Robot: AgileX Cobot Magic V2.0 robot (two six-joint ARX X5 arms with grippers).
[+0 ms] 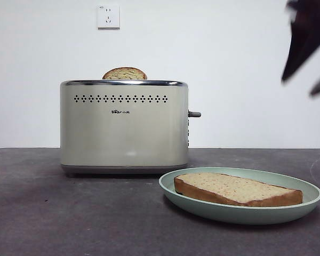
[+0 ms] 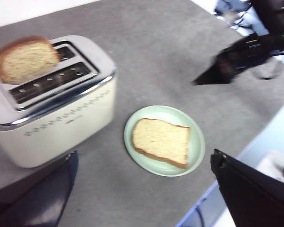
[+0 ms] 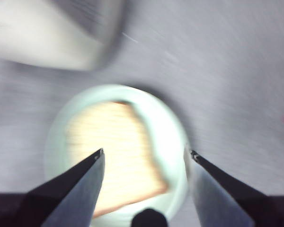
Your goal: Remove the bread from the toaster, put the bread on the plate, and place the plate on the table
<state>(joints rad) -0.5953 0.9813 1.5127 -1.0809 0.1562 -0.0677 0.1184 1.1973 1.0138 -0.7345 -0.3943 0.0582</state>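
The bread (image 1: pixel 234 189) lies flat on the pale green plate (image 1: pixel 240 214), which rests on the table (image 1: pixel 69 213) to the right of the cream toaster (image 1: pixel 122 133). My right gripper (image 3: pixel 147 151) hovers open and empty above the plate (image 3: pixel 175 137) and the bread (image 3: pixel 113 151). It appears in the front view as a dark blurred shape (image 1: pixel 298 87) at the top right. My left gripper (image 2: pixel 144 155) is open and held high, looking down on the toaster (image 2: pixel 61 123), the plate (image 2: pixel 196 142) and the bread (image 2: pixel 161 141).
A second domed slice (image 1: pixel 125 73) stands in the toaster's rear slot (image 2: pixel 26 59). The grey lever (image 1: pixel 194 114) sticks out of the toaster's right side. A wall socket (image 1: pixel 108 16) sits on the white wall behind. The table's edge (image 2: pixel 236 156) runs close to the plate.
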